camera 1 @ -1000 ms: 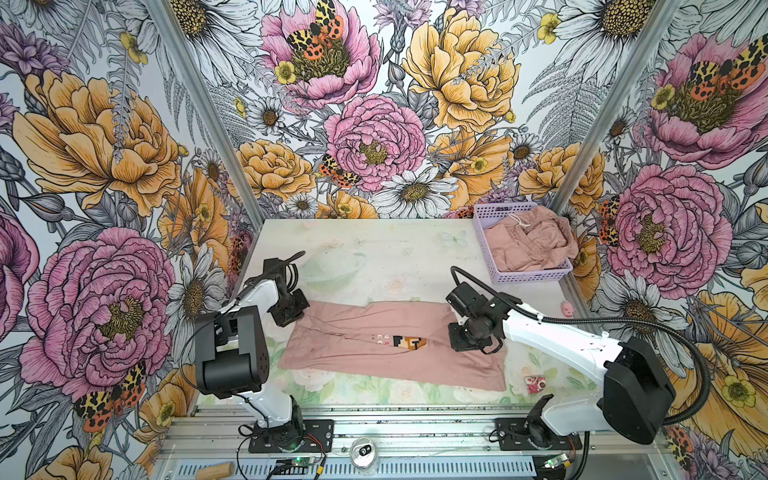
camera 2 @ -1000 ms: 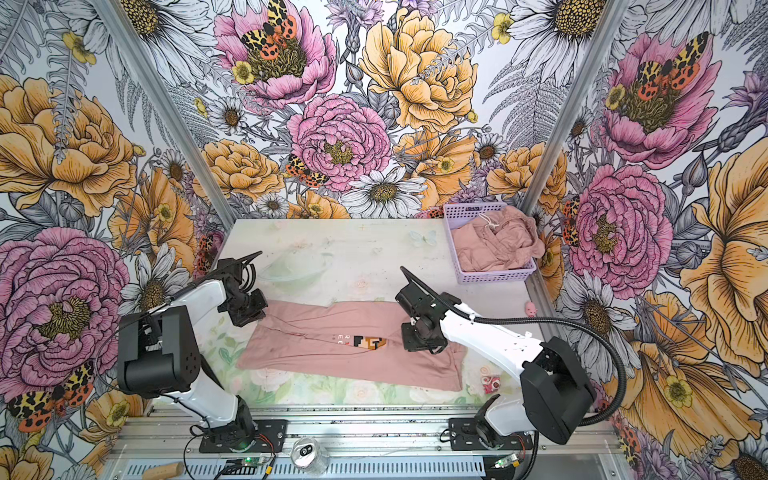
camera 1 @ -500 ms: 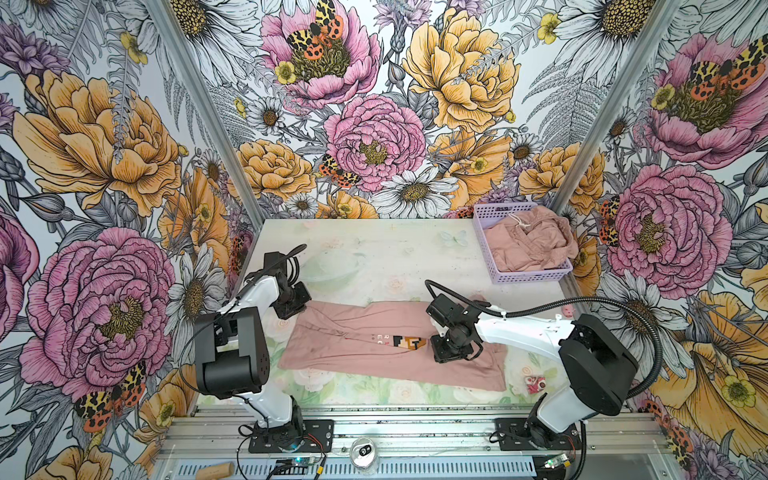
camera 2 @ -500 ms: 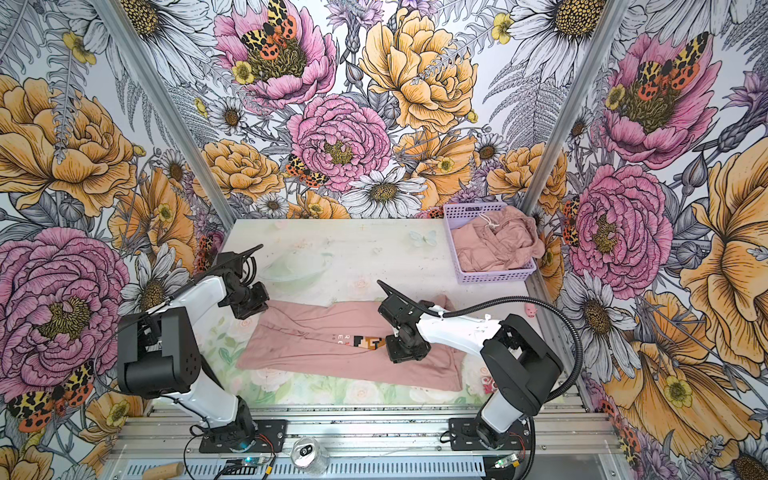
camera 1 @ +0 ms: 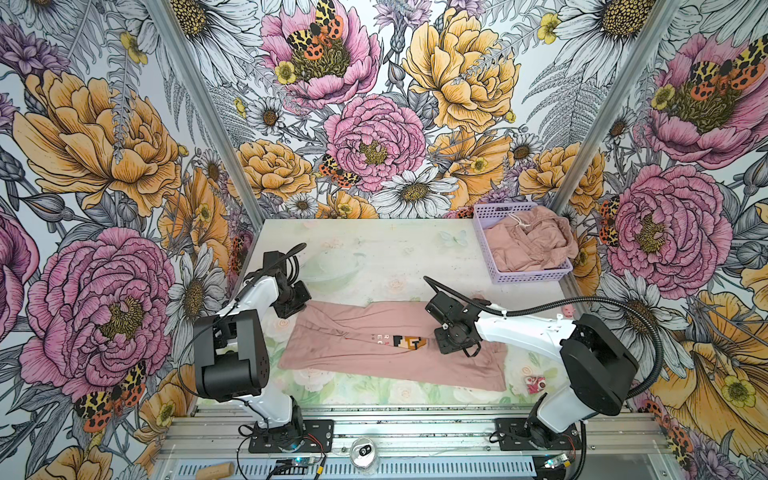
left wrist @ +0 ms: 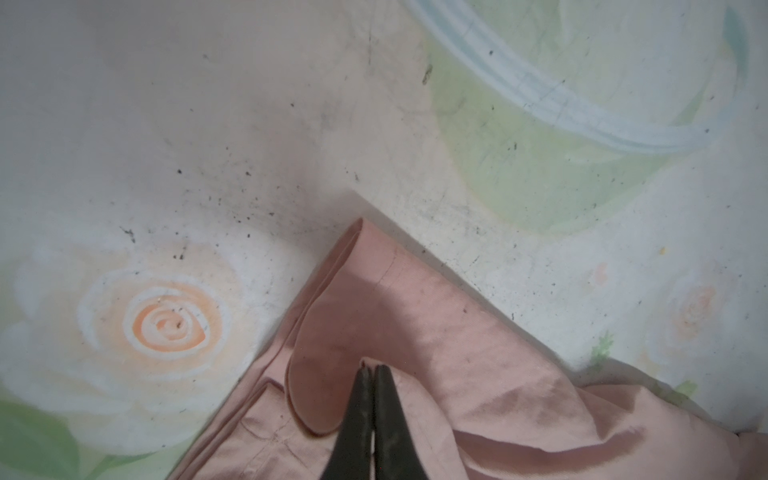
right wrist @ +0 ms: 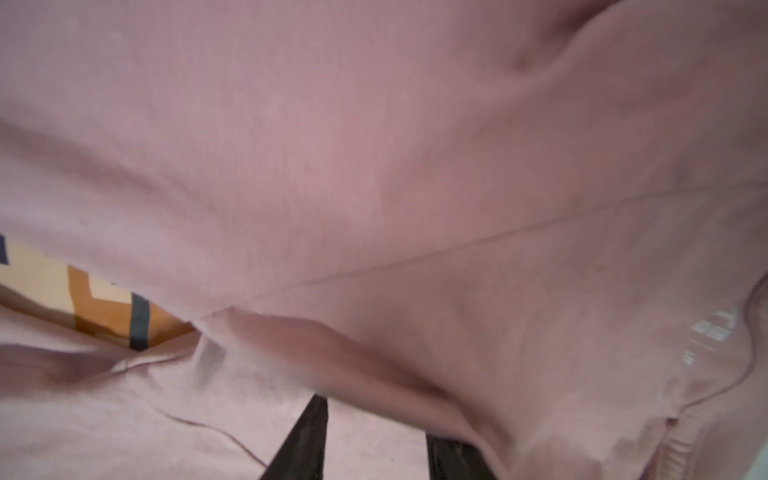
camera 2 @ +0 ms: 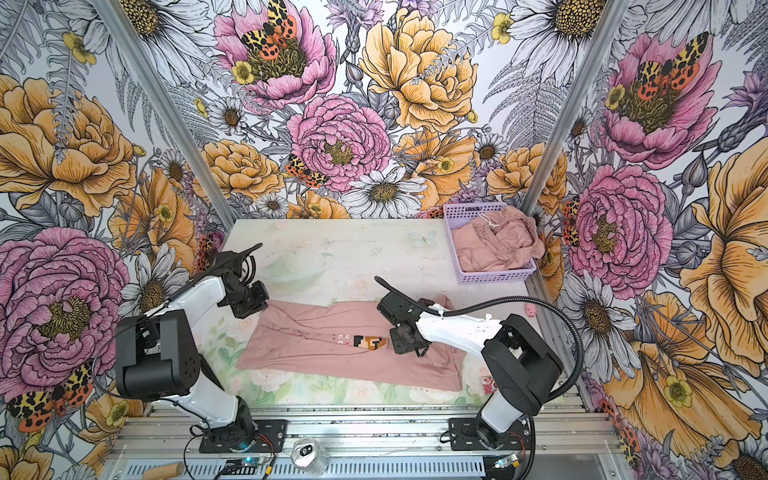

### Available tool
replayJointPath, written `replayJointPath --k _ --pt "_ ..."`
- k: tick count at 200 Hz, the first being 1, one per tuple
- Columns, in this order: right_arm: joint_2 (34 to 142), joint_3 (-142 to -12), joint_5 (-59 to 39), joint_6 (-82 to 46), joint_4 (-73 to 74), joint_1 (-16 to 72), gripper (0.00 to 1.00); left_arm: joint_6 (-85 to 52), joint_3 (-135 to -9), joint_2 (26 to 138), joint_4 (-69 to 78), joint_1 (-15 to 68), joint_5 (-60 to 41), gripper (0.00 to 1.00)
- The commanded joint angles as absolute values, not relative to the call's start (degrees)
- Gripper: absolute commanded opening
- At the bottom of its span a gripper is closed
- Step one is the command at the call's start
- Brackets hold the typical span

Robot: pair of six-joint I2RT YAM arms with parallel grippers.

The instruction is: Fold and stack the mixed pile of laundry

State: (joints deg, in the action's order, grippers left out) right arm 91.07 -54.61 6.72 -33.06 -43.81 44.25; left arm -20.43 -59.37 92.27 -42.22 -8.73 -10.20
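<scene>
Left gripper (left wrist: 371, 368) pressed together, tips on the doubled hem corner of the T-shirt (camera 1: 353, 336); can't tell if any cloth is nipped. Right gripper (right wrist: 376, 419) spread, low over the shirt beside the pixel print (camera 1: 409, 341), soft fold draped on one finger, nothing clamped. Shirt lies mid-worktop (camera 1: 374, 253) as a long band, sides turned in, so judged mid-fold. Next move: take one short end, carry it over without dragging layers. Thin matte dusty-pink jersey, wrinkly. Drawstring piece (camera 1: 528, 241) crumpled in lilac perforated basket (camera 1: 536, 276), not yet folded
</scene>
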Motion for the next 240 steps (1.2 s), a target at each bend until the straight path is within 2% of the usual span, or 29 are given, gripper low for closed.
replayJointPath --k 1,28,79,190,240 --pt "91.4 -56.7 9.6 -30.9 -42.3 44.4 0.41 -20.1 -60.4 91.3 -41.9 -8.3 -11.5 0.00" --pt "91.8 -56.3 7.8 -30.2 -41.4 44.4 0.39 -20.0 -60.3 91.3 -41.9 -8.3 -11.4 0.00" --pt "92.2 -54.5 6.7 -30.4 -40.9 45.0 0.27 -20.0 -60.0 91.3 -41.9 -8.3 -11.4 0.00" --pt "94.7 -53.9 9.9 -30.5 -40.5 45.1 0.24 -20.0 -59.6 91.0 -42.3 -8.3 -11.3 0.00" --pt "94.3 -52.9 10.3 -30.9 -40.5 45.1 0.12 -20.0 -59.6 90.9 -42.3 -8.3 -11.2 0.00"
